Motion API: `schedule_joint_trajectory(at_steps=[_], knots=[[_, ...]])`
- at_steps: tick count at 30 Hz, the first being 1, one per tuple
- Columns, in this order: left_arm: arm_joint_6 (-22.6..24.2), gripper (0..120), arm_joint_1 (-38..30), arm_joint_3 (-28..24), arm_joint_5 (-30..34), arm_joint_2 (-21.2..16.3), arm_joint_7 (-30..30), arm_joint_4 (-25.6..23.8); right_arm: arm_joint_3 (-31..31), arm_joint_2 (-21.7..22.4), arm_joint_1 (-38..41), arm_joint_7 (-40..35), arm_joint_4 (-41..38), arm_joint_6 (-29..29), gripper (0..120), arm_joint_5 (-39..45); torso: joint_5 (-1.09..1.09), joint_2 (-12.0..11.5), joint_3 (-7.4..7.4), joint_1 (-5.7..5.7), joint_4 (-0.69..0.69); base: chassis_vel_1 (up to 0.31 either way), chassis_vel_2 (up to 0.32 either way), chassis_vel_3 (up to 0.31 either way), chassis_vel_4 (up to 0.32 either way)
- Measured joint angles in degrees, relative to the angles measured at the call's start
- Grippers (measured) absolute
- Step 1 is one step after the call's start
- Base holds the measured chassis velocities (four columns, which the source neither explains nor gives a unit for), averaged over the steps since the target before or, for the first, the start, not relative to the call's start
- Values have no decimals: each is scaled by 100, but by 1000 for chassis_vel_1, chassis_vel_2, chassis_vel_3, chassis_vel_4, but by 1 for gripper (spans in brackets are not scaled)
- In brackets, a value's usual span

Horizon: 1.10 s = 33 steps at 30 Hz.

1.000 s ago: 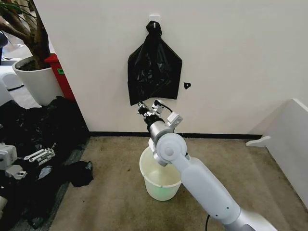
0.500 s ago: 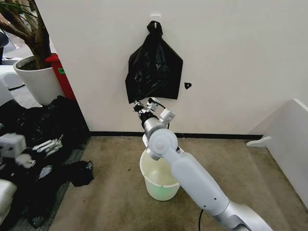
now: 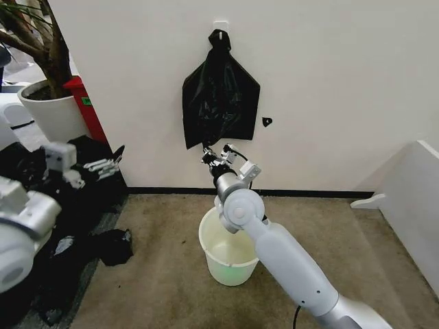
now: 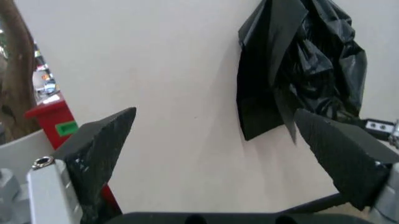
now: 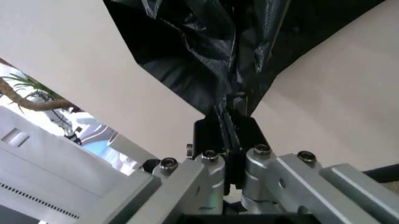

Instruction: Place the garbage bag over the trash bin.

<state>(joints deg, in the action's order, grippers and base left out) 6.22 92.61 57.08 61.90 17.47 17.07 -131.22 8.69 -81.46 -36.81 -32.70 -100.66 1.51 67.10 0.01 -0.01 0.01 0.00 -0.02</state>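
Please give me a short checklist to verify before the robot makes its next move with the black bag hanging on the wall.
1. Right gripper shut on the lower edge of the thin glossy black plastic garbage bag: ok.
2. Bag free of the white wall hook: not ok, its knotted top hangs there.
3. Left gripper open and apart from the bag: ok.
4. Round white plastic trash bin upright on the carpet, below the right arm: ok.
5. Bin holds nothing: cannot tell, the arm hides part.
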Motion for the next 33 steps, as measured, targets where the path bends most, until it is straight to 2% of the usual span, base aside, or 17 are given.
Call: schedule_joint_trajectory(at_steps=[4,11,21,24,33], knots=[[19,100,-88,-62,57,-102,35,37,26,-74,35,11,58,0,0,-34,-3,0,0,0,1,0,0,0,0],[43,100,-257,-188,80,-70,67,91,31,-152,71,11,96,0,0,-42,1,0,-1,0,3,0,0,0,0],[243,100,-1679,-1252,84,604,271,564,13,-121,117,11,101,2,0,-23,-2,0,-1,0,2,0,0,0,0],[273,100,-1888,-1413,84,702,303,636,15,-119,122,11,100,2,0,-20,-2,0,-1,0,2,0,0,0,0],[463,100,-3265,-2445,84,1348,503,1090,22,-82,129,-19,56,-1,0,-6,0,0,-1,0,2,0,0,0,0]])
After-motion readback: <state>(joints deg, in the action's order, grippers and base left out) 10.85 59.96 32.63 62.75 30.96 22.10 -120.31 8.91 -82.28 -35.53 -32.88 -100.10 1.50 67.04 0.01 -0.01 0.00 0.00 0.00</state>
